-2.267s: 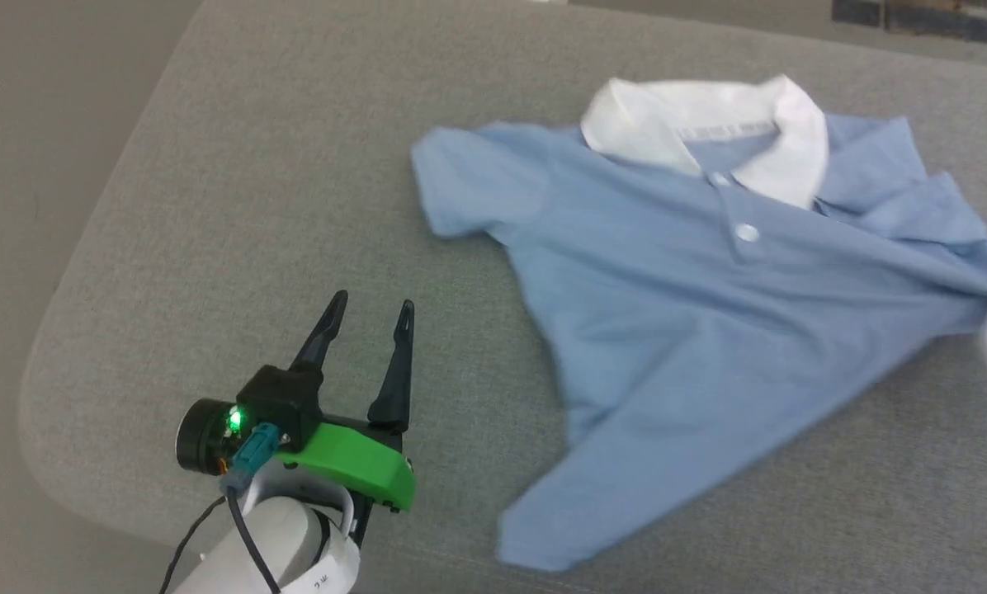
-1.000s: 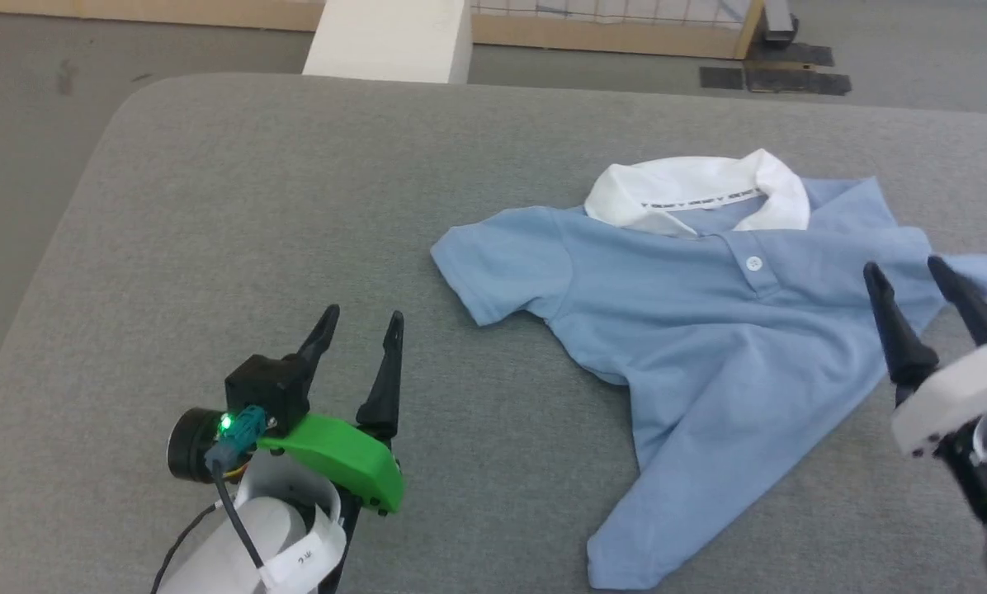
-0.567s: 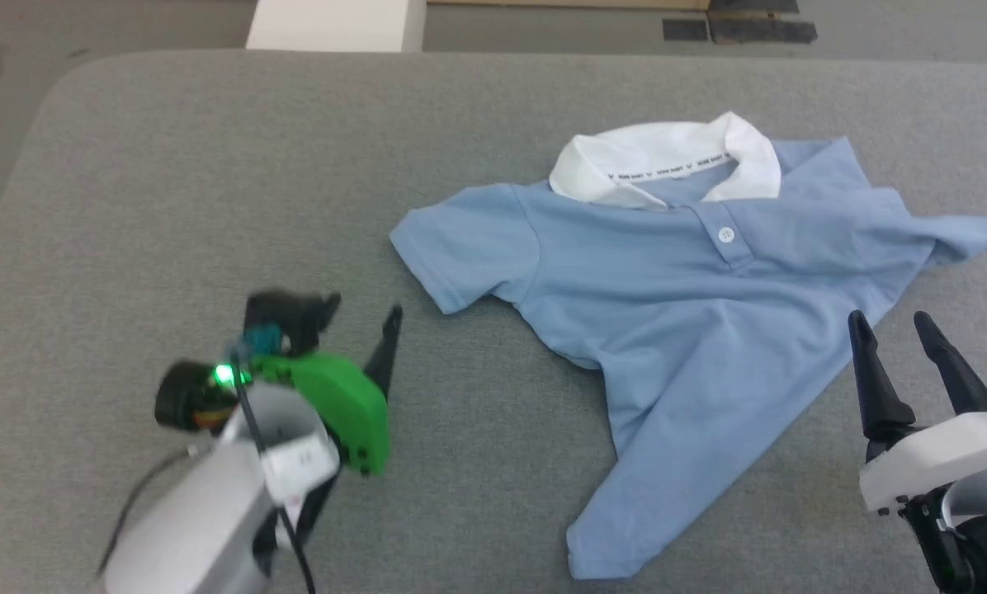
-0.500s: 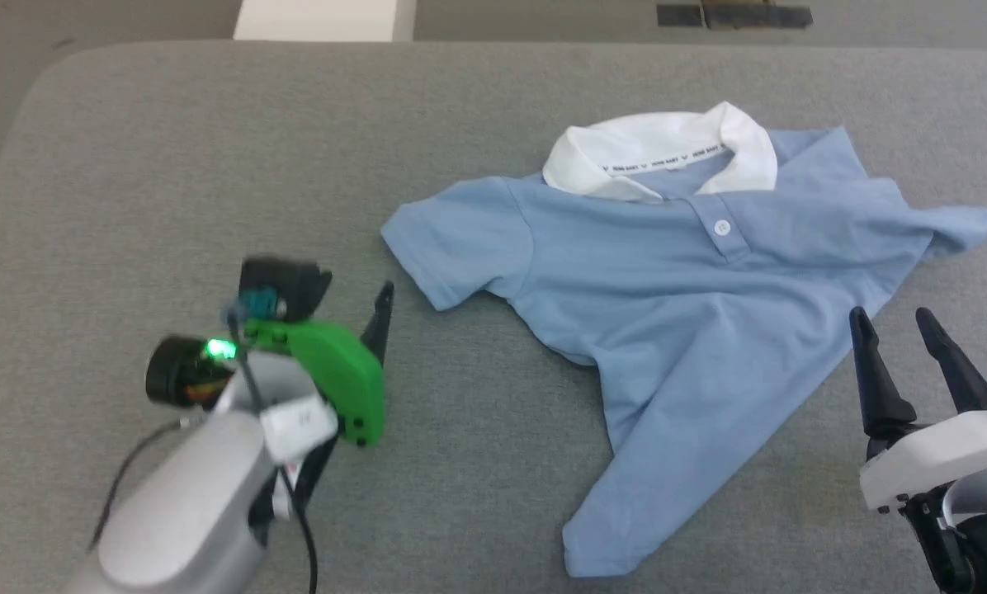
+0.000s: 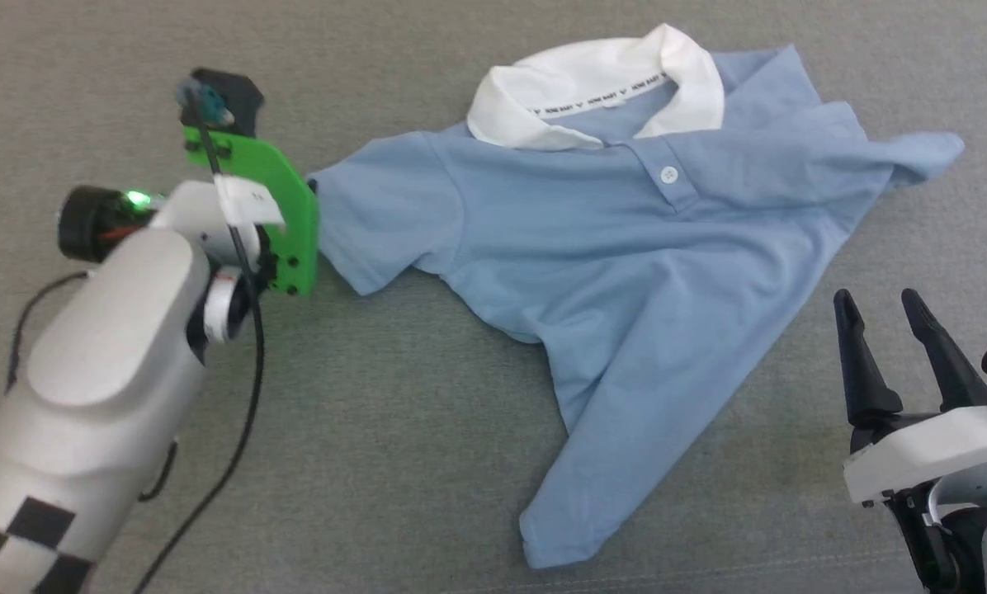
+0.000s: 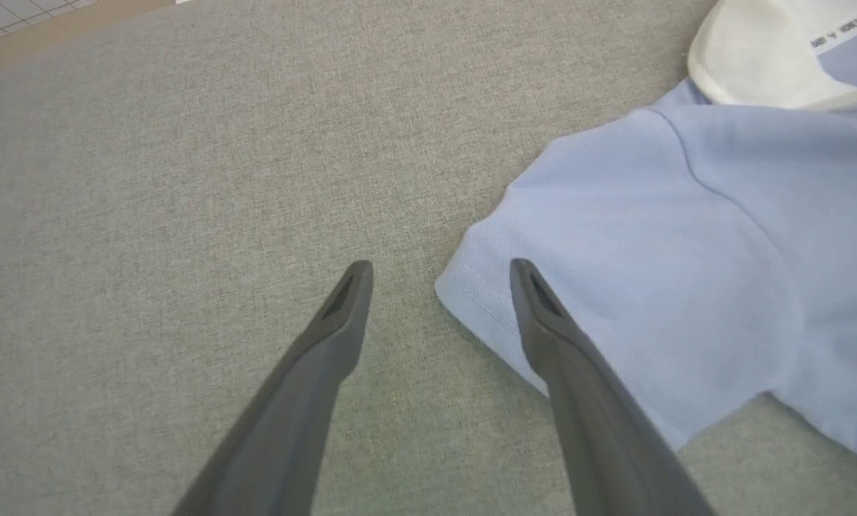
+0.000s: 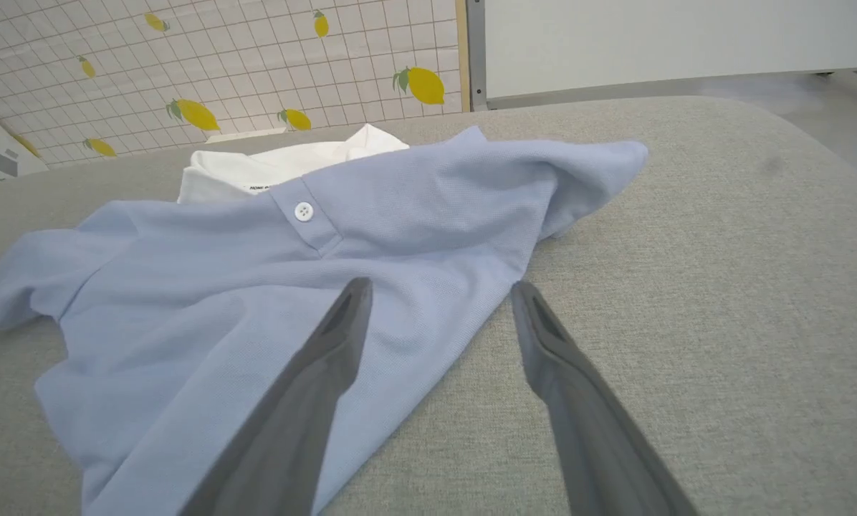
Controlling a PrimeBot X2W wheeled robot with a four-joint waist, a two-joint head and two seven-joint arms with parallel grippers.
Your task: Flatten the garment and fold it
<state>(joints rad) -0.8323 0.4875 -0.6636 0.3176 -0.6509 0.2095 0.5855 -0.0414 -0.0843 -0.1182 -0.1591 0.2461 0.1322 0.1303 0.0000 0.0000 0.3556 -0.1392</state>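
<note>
1. Your shirt (image 5: 609, 272) lies face up on the grey pad (image 5: 378, 462), with the collar (image 5: 592, 82) away from you and one button (image 5: 668, 174) showing.
2. Flattening isn't finished, I'd say. The body skews down to a point at the near hem (image 5: 559, 536), and the right sleeve (image 5: 914, 153) is bunched and creased.
3. No fold is made yet, so all the folding is left.
4. Your left gripper (image 6: 439, 276) is spread wide with nothing in it, right at the left sleeve (image 6: 615, 301). One finger is over the sleeve's edge and the other over bare pad. I cannot tell whether they touch or hover.
5. Your right gripper (image 5: 873, 301) is spread too and empty. It sits off the shirt's right edge, near but apart.
6. The head view gives you the shirt's full outline and both arms, but there the left fingers are hidden behind the green mount (image 5: 271, 206).
7. The left wrist view fills that gap: the fingertips straddle the sleeve's edge.
8. The right wrist view comes in low. It shows the right sleeve humped up off the pad, and a lemon-print wall (image 7: 185, 79) beyond.
</note>
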